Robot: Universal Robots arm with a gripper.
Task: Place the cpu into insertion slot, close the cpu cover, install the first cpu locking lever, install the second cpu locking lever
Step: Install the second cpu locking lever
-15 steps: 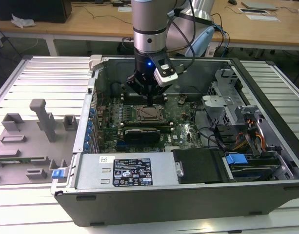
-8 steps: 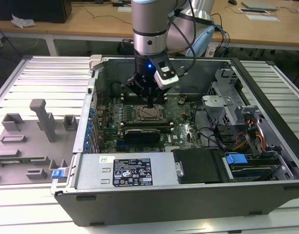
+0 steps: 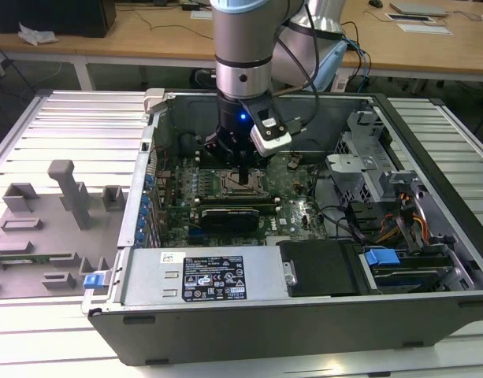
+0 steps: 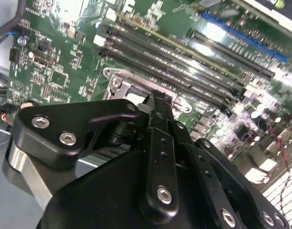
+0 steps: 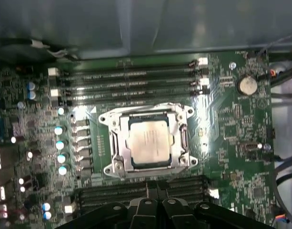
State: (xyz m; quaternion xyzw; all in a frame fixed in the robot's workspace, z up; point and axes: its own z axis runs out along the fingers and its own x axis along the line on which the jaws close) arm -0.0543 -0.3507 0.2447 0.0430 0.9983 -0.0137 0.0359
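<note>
In the exterior view the arm's wrist hides much of the socket area, and in the second wrist view the black linkage of the gripper [image 4: 157,102] covers most of the insertion slot [image 4: 118,82], leaving one metal corner visible. The first wrist view gives the clear look: the cpu [image 5: 148,140] lies flat in the insertion slot [image 5: 109,119] on the green motherboard [image 5: 231,157], its silver top facing up and its edges running parallel to the long black memory slots [image 5: 131,78]. The cpu cover [image 5: 118,143] lies closed around the chip, which shows through its window. The arm hangs straight down into the open computer case [image 3: 304,323], the gripper [image 3: 243,175] just above the socket, jaws drawn together and holding nothing. The case rests on a slatted metal surface [image 3: 76,126].
</note>
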